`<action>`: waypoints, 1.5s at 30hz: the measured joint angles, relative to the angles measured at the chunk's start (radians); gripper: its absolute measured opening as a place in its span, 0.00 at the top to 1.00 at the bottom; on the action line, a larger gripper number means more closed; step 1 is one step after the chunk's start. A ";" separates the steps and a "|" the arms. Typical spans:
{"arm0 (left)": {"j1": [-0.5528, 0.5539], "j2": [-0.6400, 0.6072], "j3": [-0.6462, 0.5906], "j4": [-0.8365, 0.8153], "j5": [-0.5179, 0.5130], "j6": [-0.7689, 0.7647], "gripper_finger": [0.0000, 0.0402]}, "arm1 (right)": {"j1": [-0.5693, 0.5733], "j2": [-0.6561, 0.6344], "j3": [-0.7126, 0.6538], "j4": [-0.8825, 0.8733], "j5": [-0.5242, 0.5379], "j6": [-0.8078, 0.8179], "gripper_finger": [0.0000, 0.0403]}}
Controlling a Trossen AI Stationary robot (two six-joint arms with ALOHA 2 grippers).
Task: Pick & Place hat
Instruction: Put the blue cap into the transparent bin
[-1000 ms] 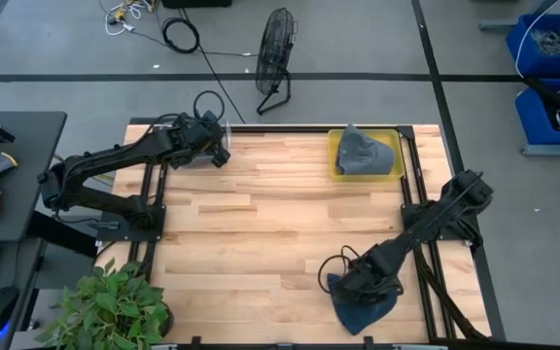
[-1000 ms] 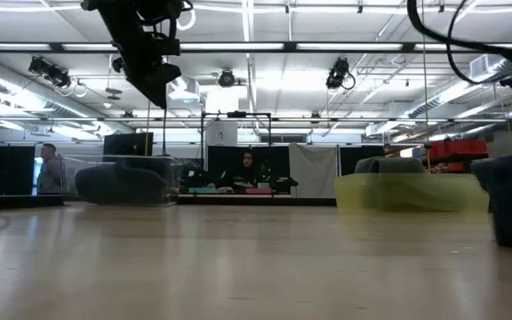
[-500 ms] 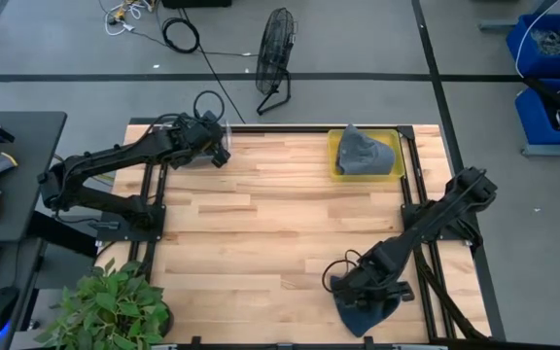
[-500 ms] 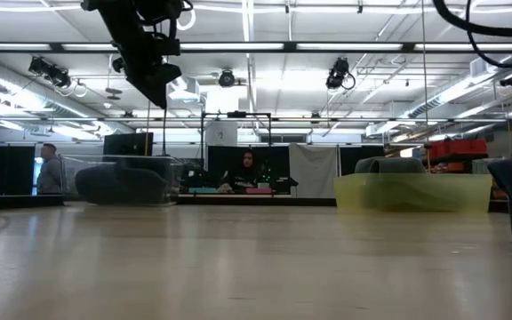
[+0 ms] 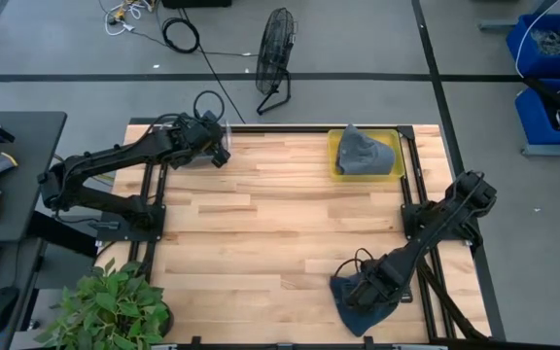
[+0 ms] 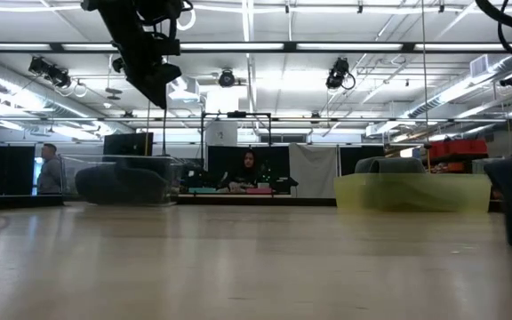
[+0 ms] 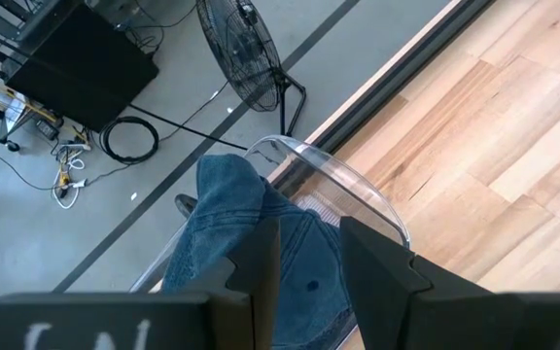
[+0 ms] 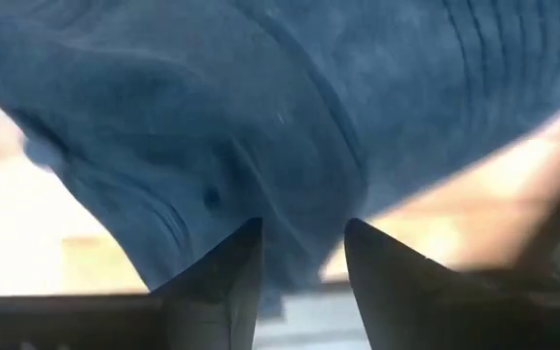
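Note:
A dark blue hat (image 5: 366,309) lies flat on the table near its near right corner; it fills the right wrist view (image 8: 261,107). My right gripper (image 5: 367,290) is low over the hat's far part, its fingers open (image 8: 302,228) with the cloth right in front of them. My left gripper (image 5: 217,146) hovers open above a clear bin (image 7: 358,180) at the far left, which holds a blue denim hat (image 7: 231,224). A grey hat (image 5: 363,154) lies in a yellow tray (image 5: 336,167) at the far right. My right gripper stands with its open fingers at the dark blue hat's cloth (image 8: 290,175), coming from above. I cannot tell whether the fingertips touch it. The hat lies on the table.
Dark rails run along the table's left and right edges. A fan (image 5: 275,53) and cables lie on the floor beyond the far edge. A potted plant (image 5: 105,306) stands at the near left corner. Bare wood (image 5: 261,224) fills the table's middle.
My right gripper has gone a little toward the table's right and near edges, coming further over the dark blue hat. The hat has stayed where it lay.

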 joint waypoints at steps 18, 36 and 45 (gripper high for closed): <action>0.000 0.000 0.000 -0.001 0.000 0.008 0.72 | -0.015 0.016 -0.019 -0.125 0.007 -0.374 0.97; -0.115 0.000 0.000 0.094 0.440 0.137 0.72 | -0.349 -0.039 0.184 -0.123 0.775 -1.855 0.99; -0.194 0.000 0.000 0.089 0.502 0.130 0.72 | -0.526 -0.039 0.184 0.168 0.896 -2.508 0.99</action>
